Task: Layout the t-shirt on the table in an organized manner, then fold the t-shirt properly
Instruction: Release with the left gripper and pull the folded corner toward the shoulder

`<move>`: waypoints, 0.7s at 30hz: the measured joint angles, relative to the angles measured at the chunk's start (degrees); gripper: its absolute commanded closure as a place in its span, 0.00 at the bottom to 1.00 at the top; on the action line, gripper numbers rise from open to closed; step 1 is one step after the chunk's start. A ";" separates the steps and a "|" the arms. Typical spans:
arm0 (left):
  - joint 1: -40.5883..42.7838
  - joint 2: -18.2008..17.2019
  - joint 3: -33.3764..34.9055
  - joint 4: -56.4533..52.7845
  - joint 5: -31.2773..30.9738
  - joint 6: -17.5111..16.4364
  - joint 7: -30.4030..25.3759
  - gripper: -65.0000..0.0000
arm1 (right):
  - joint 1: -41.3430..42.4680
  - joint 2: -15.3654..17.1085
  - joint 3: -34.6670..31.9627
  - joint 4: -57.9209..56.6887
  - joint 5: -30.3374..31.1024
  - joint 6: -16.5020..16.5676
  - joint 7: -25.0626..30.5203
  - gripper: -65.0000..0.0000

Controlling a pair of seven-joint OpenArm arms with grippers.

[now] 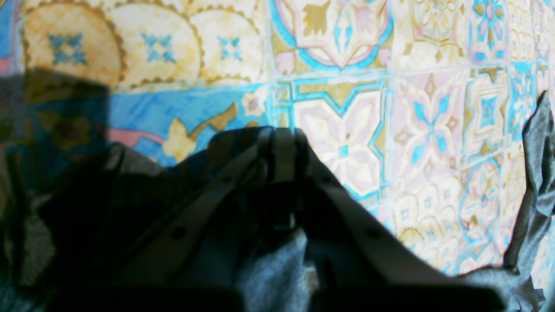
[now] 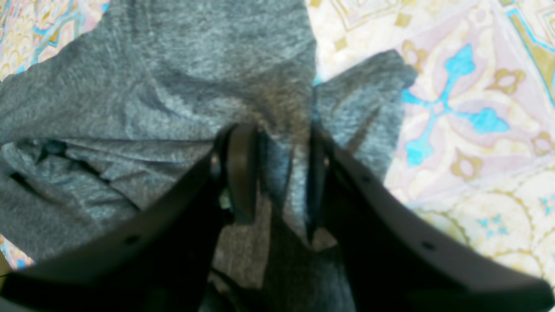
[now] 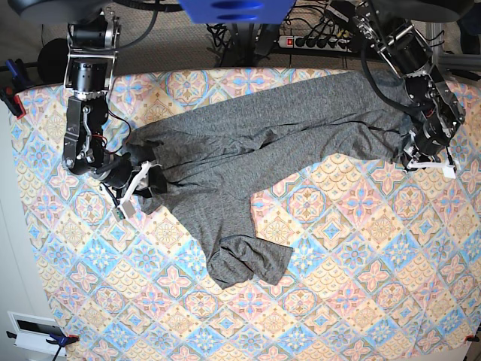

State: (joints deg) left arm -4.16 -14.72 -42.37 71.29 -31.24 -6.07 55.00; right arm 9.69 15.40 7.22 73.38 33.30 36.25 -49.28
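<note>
- Grey heathered knit t-shirt (image 3: 225,150), plain, no writing, rumpled across the tiled-pattern table (image 3: 361,256).
- Left gripper (image 1: 284,143): jaws shut together.
- Right gripper (image 2: 277,169): jaws pinching t-shirt fabric.

No readable txt, labels, brand names or nos. showing anywhere; the table (image 3: 323,301) cloth is showing only tile & floral patterns, and the t-shirt (image 3: 248,143) is looking plain.
</note>
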 measured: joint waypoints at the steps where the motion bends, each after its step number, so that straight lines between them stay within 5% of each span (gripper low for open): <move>1: 0.00 -0.33 0.00 0.00 -0.17 0.00 0.42 1.00 | 0.02 -0.04 0.00 0.00 0.04 0.00 0.02 0.72; 21: 16.26 -12.28 -2.47 -0.09 -27.78 0.48 1.14 1.00 | 0.02 -0.02 0.13 -0.33 -0.15 -0.02 0.00 0.72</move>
State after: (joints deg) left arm 12.10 -27.00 -44.84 71.20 -59.02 -5.58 56.14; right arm 9.72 15.38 7.35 73.06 33.15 36.23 -49.28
